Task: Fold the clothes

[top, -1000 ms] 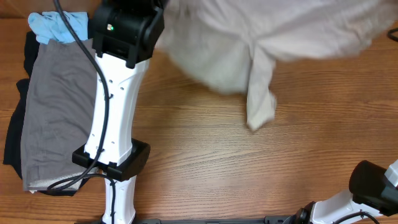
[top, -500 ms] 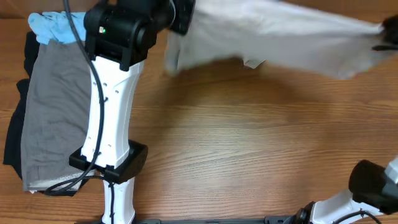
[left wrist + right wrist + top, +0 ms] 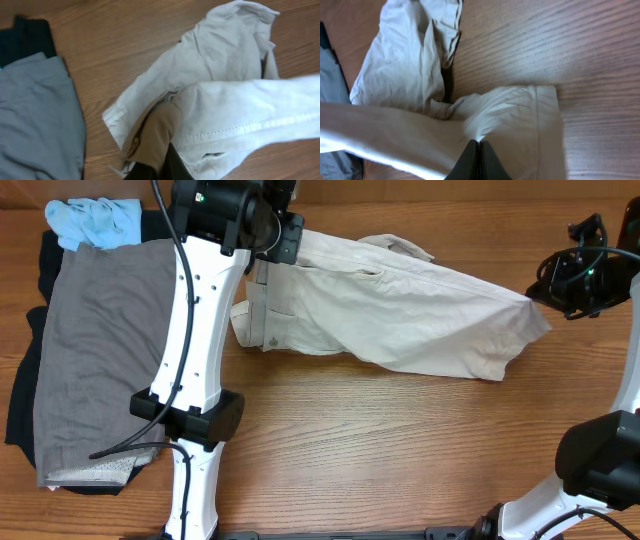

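Note:
The cream-beige trousers (image 3: 400,310) are held up, stretched over the far side of the table, waistband at the left and leg end at the right. My left gripper (image 3: 272,258) is shut on the waistband end. In the left wrist view its fingertips (image 3: 162,150) pinch a tan fold of the trousers (image 3: 235,115). My right gripper (image 3: 541,292) is shut on the leg end, and in the right wrist view its closed tips (image 3: 479,142) hold a bunch of the trousers (image 3: 510,115). At the left edge is a pile of other clothes: a grey piece (image 3: 90,350), a black piece (image 3: 22,415) and a light-blue piece (image 3: 95,220).
The left arm's white link (image 3: 195,330) runs between the pile and the trousers, with its base (image 3: 190,420) on the near side. The right arm's base (image 3: 600,465) sits at the near right corner. Bare wood (image 3: 400,450) fills the near middle.
The trousers hung bunched and raised between the grippers; now they are lowered and pulled out long above the table. The right gripper has come into view at the far right.

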`<move>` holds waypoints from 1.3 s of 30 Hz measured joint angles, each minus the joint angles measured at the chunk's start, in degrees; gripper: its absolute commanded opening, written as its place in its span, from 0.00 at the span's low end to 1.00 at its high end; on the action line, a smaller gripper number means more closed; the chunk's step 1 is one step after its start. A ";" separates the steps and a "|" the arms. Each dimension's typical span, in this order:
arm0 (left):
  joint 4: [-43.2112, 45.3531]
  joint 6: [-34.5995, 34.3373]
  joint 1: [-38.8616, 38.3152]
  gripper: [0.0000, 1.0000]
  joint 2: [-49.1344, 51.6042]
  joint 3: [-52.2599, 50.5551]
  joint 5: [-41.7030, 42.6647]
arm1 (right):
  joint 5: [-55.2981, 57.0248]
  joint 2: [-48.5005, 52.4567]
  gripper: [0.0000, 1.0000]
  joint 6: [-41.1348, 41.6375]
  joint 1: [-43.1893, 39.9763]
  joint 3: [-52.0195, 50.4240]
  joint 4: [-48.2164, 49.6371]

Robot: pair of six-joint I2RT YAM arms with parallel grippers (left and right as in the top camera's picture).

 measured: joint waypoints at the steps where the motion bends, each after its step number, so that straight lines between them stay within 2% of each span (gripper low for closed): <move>1: 0.00 -0.13 -0.26 0.04 0.00 -0.09 0.70 | -0.04 0.00 0.04 -0.04 0.00 -0.13 -0.26; 6: 0.09 -0.33 -1.18 0.04 0.00 -2.03 5.14 | -0.02 0.00 0.04 -0.44 -0.02 -0.20 -2.36; 15: 0.31 -0.48 -2.73 0.04 -2.45 -15.56 8.00 | -0.68 -1.31 0.04 -1.20 0.00 -0.28 -4.39; 25: 0.22 -0.52 -3.50 0.04 -20.83 -31.85 7.96 | -1.11 -12.81 0.04 -1.40 0.00 -1.01 -9.68; 29: 0.24 -0.57 -5.29 0.04 -24.22 -40.17 7.91 | -1.29 -18.27 0.04 -1.42 0.00 -7.02 -9.68; 34: 0.48 -1.25 -8.28 0.04 -24.15 -51.21 7.93 | 0.13 -23.23 0.05 0.37 0.00 -21.88 -5.53; 39: 0.94 -1.81 -11.63 0.04 -24.15 -59.23 7.93 | 3.06 -25.40 0.16 4.55 -0.22 -33.97 -1.51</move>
